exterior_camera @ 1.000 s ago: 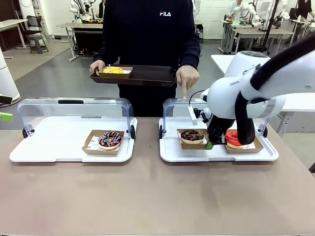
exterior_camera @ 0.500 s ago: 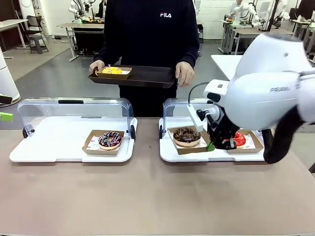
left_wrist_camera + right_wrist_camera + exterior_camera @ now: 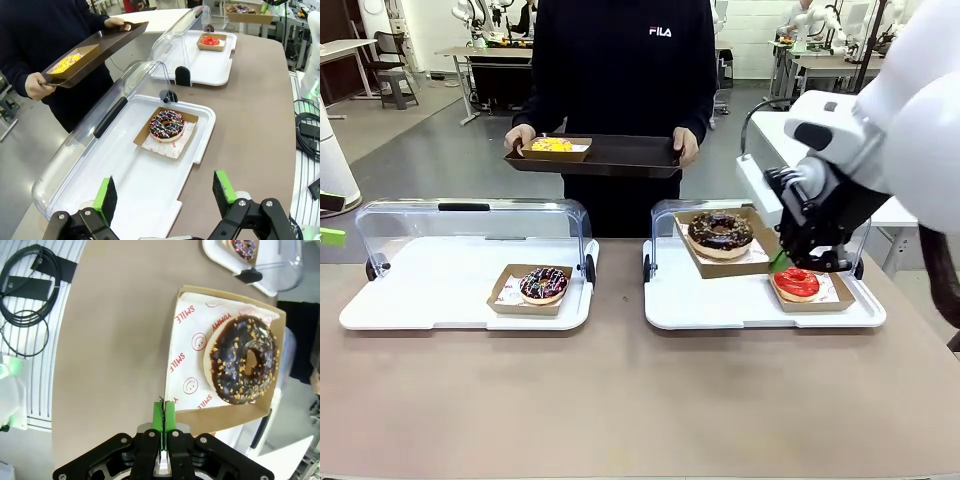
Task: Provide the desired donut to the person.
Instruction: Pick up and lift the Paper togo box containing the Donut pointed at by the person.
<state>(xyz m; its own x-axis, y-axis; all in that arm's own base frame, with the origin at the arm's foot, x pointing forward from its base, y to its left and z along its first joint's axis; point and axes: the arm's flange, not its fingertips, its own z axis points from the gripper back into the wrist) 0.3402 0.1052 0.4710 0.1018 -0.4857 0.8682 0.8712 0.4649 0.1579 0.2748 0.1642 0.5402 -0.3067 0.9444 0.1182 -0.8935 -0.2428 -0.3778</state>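
Observation:
A chocolate donut [image 3: 720,232] with nut crumbs lies in a brown cardboard tray [image 3: 725,264]. My right gripper [image 3: 782,258] is shut on that tray's edge and holds it tilted in the air above the right white tray [image 3: 720,305]. In the right wrist view the green pads [image 3: 164,417] pinch the cardboard rim beside the chocolate donut [image 3: 244,360]. The person [image 3: 620,70] stands across the table, both hands on a dark serving tray [image 3: 620,155] that carries a yellow donut [image 3: 551,145]. My left gripper [image 3: 164,189] hangs open above the left white tray [image 3: 150,185], with nothing between its fingers.
A sprinkled chocolate donut [image 3: 543,284] sits in its cardboard on the left white tray [image 3: 430,290]. A red-glazed donut [image 3: 797,283] sits on the right tray, just below my right gripper. Both trays have clear lids [image 3: 470,225] folded open toward the person.
My right gripper has lifted the cardboard tray with the chocolate donut off the right white tray and raised it. The person's pointing hand has gone back to the serving tray.

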